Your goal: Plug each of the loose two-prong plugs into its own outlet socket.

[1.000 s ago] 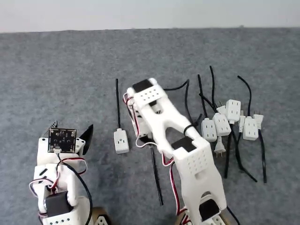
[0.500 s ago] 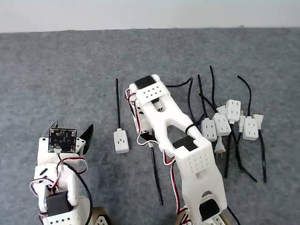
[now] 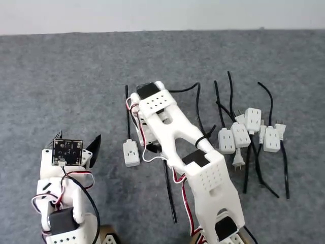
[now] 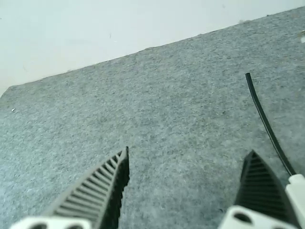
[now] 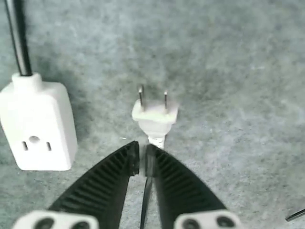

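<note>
The right gripper is nearly shut, empty, over the cord of a small white two-prong plug. The plug lies just beside a white rectangular outlet socket, not touching it, on the grey felt surface. The left gripper gapes wide, empty. A tangle of white sockets and black cords lies well apart (beyond the right arm).

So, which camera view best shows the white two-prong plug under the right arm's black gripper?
The right wrist view: the white two-prong plug lies with both prongs plain, the right gripper nearly shut, empty, over its neck. In the high view the right arm covers it; the left wrist view faces grey carpet.
</note>
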You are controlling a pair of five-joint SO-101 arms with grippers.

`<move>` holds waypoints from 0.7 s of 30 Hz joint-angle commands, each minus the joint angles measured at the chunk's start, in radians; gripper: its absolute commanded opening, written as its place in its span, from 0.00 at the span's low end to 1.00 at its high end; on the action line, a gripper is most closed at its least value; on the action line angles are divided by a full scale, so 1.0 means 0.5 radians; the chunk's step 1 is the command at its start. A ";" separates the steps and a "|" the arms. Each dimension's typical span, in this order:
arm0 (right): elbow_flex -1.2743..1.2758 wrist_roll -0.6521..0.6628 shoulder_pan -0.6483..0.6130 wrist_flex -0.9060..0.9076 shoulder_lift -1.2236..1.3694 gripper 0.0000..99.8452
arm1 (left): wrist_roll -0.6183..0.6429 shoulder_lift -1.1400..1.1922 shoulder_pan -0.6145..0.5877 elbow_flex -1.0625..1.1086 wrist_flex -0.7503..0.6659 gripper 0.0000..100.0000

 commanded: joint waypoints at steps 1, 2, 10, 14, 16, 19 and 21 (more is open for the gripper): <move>-0.110 0.021 -0.020 0.011 -0.017 0.13 | 0.021 -0.034 0.003 -0.020 -0.052 0.35; -0.110 0.021 -0.017 0.014 -0.017 0.15 | 0.018 -0.034 0.003 -0.020 -0.052 0.35; -0.107 0.025 -0.020 0.038 -0.014 0.20 | 0.018 -0.034 0.003 -0.020 -0.052 0.35; -0.098 0.025 -0.020 0.038 0.023 0.20 | 0.018 -0.034 0.003 -0.020 -0.052 0.35; -0.098 0.025 -0.020 0.038 0.094 0.20 | 0.018 -0.034 0.003 -0.020 -0.052 0.35; -0.110 0.021 -0.023 0.038 0.210 0.20 | 0.018 -0.034 0.003 -0.020 -0.052 0.35; -0.110 0.021 -0.023 0.032 0.250 0.20 | 0.018 -0.034 0.003 -0.020 -0.052 0.35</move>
